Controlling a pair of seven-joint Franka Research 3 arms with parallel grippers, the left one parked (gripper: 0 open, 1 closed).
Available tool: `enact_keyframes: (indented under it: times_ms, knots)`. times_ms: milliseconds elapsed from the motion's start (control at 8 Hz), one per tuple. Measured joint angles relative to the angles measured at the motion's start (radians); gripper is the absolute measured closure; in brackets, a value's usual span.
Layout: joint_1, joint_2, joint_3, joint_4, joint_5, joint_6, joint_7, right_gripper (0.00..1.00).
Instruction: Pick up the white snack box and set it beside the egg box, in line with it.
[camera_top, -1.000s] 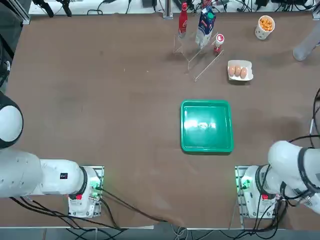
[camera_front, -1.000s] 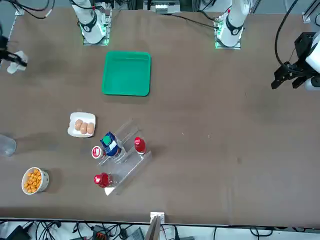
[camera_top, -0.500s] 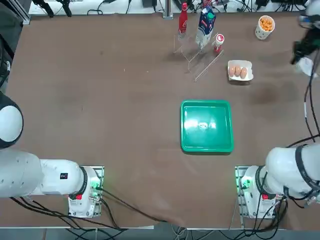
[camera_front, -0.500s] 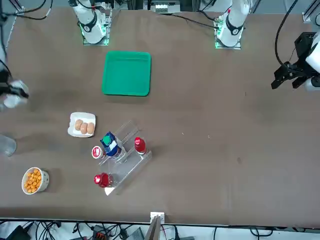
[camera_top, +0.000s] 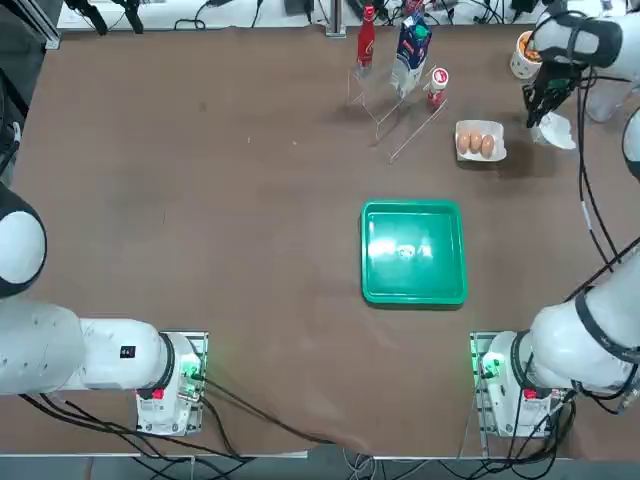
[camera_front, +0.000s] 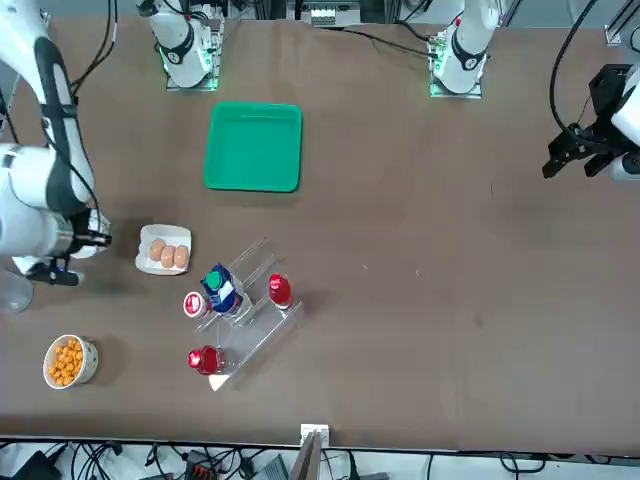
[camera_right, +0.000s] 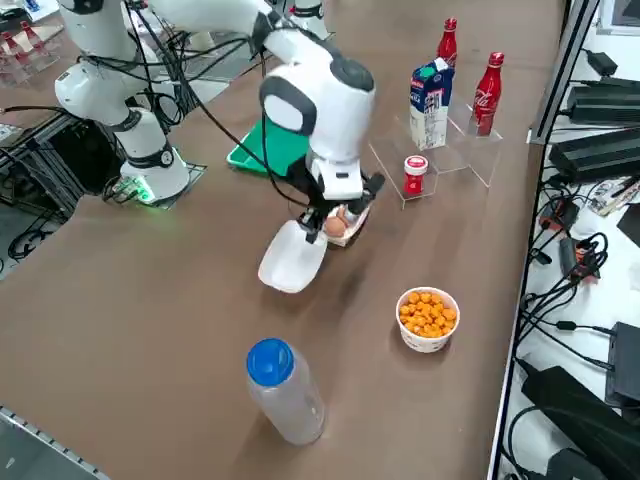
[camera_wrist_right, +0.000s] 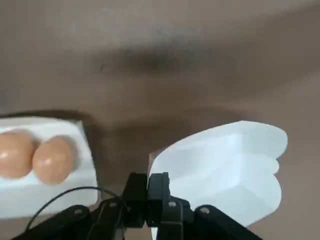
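The white snack box (camera_right: 292, 258) hangs tilted just above the table, gripped by one edge in my right gripper (camera_right: 313, 218), which is shut on it. From overhead, the snack box (camera_top: 558, 131) is a little to the right of the egg box (camera_top: 480, 141), with the gripper (camera_top: 538, 106) between and above them. The wrist view has the shut fingers (camera_wrist_right: 152, 182) pinching the snack box's (camera_wrist_right: 230, 165) rim, and the egg box (camera_wrist_right: 47, 162) with two brown eggs lies close beside it. In the right side view my arm partly hides the egg box (camera_right: 345, 224).
A cup of orange snack balls (camera_top: 530, 52) stands behind the egg box. A clear bottle with a blue cap (camera_right: 283, 388) stands near the table's right edge. A clear rack with bottles and a carton (camera_top: 400, 70) sits at the back, and a green tray (camera_top: 414, 251) is mid-table.
My right arm has swung in from the table's right edge toward the egg box, carrying the white snack box with it. Nothing else has moved.
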Motion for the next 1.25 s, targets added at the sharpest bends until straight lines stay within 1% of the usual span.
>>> enact_keyframes:
  times_ms: [250, 625, 875, 1250]
  knots:
    - [-0.003, 0.038, -0.016, 0.0, -0.001, 0.065, 0.004, 0.98]
    - [-0.002, 0.073, -0.017, -0.001, -0.007, 0.145, 0.004, 0.98]
    - [0.002, 0.087, -0.016, -0.007, -0.052, 0.166, 0.004, 0.98]
    - [0.004, 0.088, -0.016, -0.038, -0.066, 0.187, 0.004, 0.97]
